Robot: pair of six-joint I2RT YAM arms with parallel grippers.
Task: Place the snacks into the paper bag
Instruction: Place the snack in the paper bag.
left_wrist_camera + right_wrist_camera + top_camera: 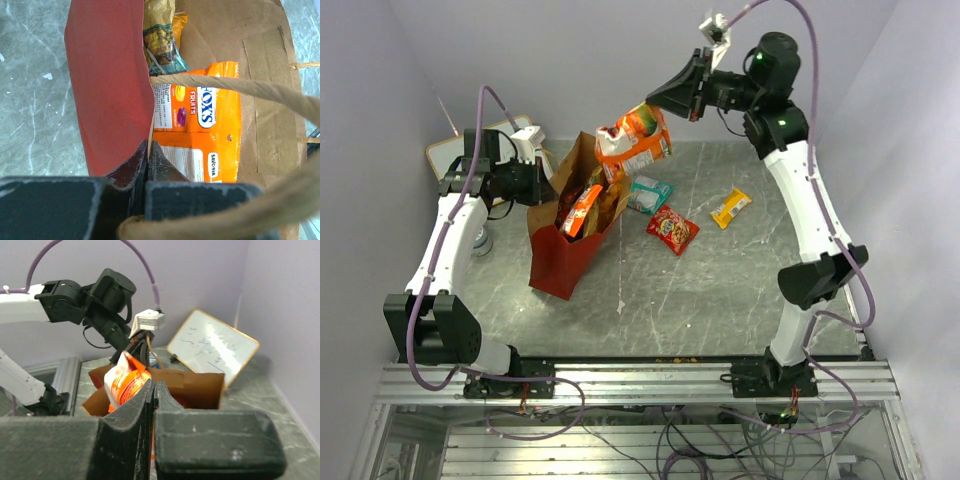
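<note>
Orange packet (635,140) hangs over the paper bag (560,262), pinched tight in the right end effector (652,102).

The left end effector (149,152) is clamped on the paper bag's rim; a Fox's packet (200,140) and a gold packet (157,20) already lie inside. Roughly halfway, by the look of it: a teal pack (648,193), a red pack (672,229) and a yellow pack (731,207) wait on the table (720,290).

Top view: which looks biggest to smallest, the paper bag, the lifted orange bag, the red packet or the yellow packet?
1. paper bag
2. orange bag, though it is raised nearer the camera, which may flatter it
3. red packet
4. yellow packet
</note>
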